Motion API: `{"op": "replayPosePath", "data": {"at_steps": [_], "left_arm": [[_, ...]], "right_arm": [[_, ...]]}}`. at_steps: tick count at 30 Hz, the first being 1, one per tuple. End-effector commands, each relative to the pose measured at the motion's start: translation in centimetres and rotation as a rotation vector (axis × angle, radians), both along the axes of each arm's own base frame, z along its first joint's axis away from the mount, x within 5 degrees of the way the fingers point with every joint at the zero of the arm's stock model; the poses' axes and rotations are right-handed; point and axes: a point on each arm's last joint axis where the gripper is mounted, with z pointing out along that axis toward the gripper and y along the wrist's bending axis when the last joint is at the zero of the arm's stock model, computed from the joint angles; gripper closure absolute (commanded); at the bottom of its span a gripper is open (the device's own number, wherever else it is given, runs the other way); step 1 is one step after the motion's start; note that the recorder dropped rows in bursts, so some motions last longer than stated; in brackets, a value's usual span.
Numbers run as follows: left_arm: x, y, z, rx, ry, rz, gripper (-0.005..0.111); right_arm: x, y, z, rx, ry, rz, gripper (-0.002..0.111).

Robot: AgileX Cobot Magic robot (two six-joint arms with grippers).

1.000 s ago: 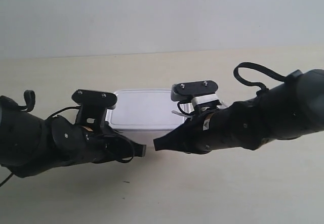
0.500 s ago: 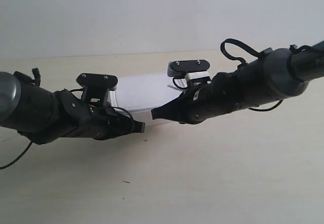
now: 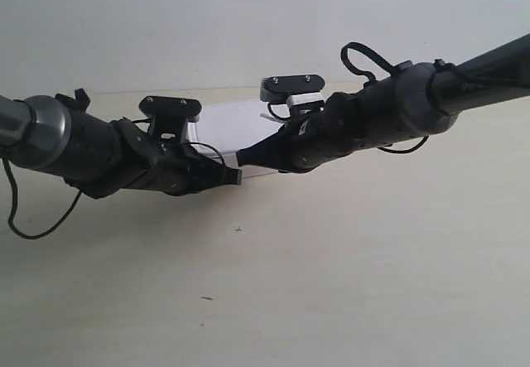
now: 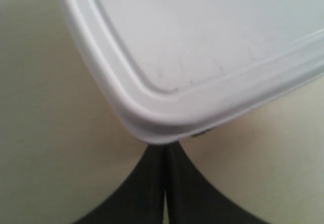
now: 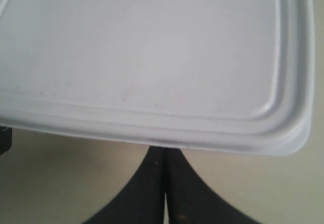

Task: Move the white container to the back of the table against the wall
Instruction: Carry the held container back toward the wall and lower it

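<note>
On the worktop (image 3: 348, 284) the container (image 3: 228, 125) lies close before the wall (image 3: 248, 19), a thin strip seemingly bare between them. The left tool (image 4: 165, 183) and right tool (image 5: 165, 183), each pressed together, butt its edge away from the wall. Likely one short push remains.

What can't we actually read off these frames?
- Exterior view: white container near edge, hidden by the arm at the exterior view's left and the arm at the exterior view's right.
- Exterior view: gap to the wall; camera mounts cover its far corners.
- Left wrist view: left gripper fingertips vanish under the container's corner.
- Right wrist view: right gripper likewise, under its rim.
- Contents: opaque lid.
</note>
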Motion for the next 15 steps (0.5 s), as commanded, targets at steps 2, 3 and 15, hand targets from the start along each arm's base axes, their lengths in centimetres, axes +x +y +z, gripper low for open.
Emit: {"op": "replayPosePath", "data": {"at_steps": [2,3,15], "left_arm": [[1.9,0.3,0.1,0.000,-0.025,-0.003,0.107],[2.2,0.3,0.1,-0.003,-0.028,-0.002,0.107],[5.9,0.2,-0.5,-0.013,-0.065,-0.023,0.107]], "right_arm": [[1.7,-0.2,-0.5,-0.005,-0.013,-0.008,0.108],[2.0,-0.1,-0.7,-0.006,-0.014,-0.007,0.108],[5.1,-0.2,-1.1,-0.036,-0.088,0.022,0.108]]}}
